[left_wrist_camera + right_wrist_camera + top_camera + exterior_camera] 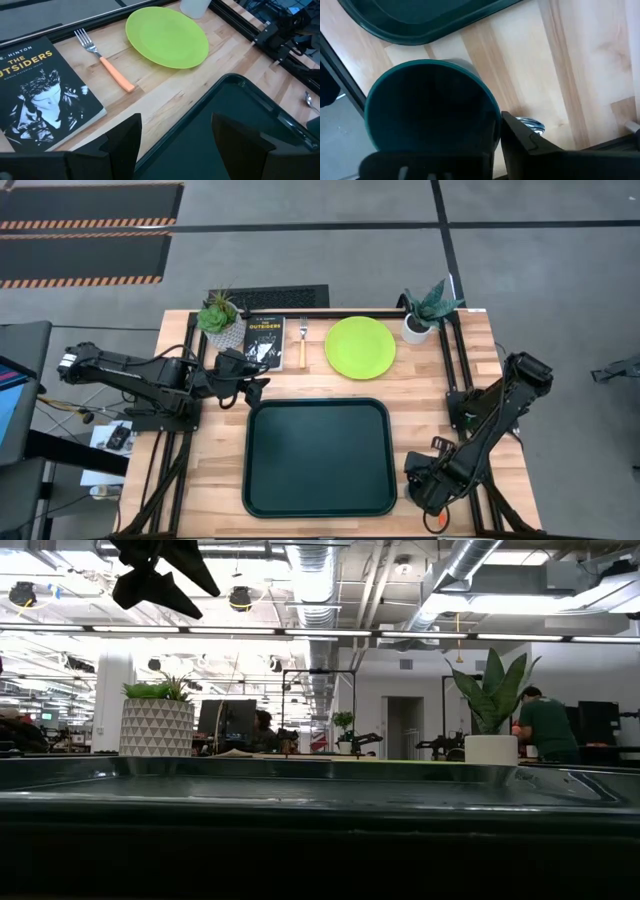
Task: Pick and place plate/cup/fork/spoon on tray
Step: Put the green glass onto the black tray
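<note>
Cup: closest to the lens in the right wrist view, mouth open towards it, on the bare wood just off the tray's rim and not on it.
Right gripper: low at 4 o'clock from the tray's middle, just outside its right edge and by the table's frame rail. It is at the cup, with dark gripper parts along the cup's side. Whether it is clamped on the cup, I cannot tell.
Spoon: its metal bowl peeks out beside the cup, on the wood.
Tray: middle of the table towards the 6 o'clock edge. Its raised rim runs unbroken all round and its floor shows plain green.
Left gripper: at 10 o'clock, over the tray's far left corner. Its jaws stand apart with nothing between them, aimed across the rim towards the plate.
Plate: flat on the wood at 12 to 1 o'clock from the tray, with a strip of bare board between it and the far rim.
Fork: just beside the plate at its 9 o'clock, apart from it, tines pointing to 12.
Book: just beside the fork at its 9 o'clock, close behind the left gripper.
Pots: one at the book's far left corner, one near the plate at its 2 o'clock.
Table: open wood at 3 o'clock from the plate and along both long sides of the tray, with frame rails along the left and right edges.
</note>
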Tool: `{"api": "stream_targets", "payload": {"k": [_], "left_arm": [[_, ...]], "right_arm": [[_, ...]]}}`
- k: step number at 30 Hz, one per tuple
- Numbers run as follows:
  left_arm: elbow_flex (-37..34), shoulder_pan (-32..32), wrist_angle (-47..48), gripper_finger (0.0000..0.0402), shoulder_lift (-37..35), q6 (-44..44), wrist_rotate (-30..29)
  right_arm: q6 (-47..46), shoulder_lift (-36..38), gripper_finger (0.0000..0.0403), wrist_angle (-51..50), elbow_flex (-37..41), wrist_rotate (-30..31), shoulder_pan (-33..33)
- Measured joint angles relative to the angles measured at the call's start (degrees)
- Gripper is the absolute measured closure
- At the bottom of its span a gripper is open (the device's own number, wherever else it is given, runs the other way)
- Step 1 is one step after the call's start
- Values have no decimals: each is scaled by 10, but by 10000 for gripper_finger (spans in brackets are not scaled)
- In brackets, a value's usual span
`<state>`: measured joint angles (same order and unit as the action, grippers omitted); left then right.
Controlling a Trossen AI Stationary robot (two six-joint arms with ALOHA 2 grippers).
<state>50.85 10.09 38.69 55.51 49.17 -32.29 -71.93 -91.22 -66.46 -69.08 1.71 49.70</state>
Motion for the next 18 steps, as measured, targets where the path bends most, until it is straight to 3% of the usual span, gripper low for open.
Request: {"api": "stream_targets", "payload": {"k": [13,18], "left_arm": [[0,0,0,173,0,-11,0],[0,0,0,173,0,-11,0]], "right_arm": [[-1,0,307,12,1,28,0],[-2,0,305,79,55,19,0]]}}
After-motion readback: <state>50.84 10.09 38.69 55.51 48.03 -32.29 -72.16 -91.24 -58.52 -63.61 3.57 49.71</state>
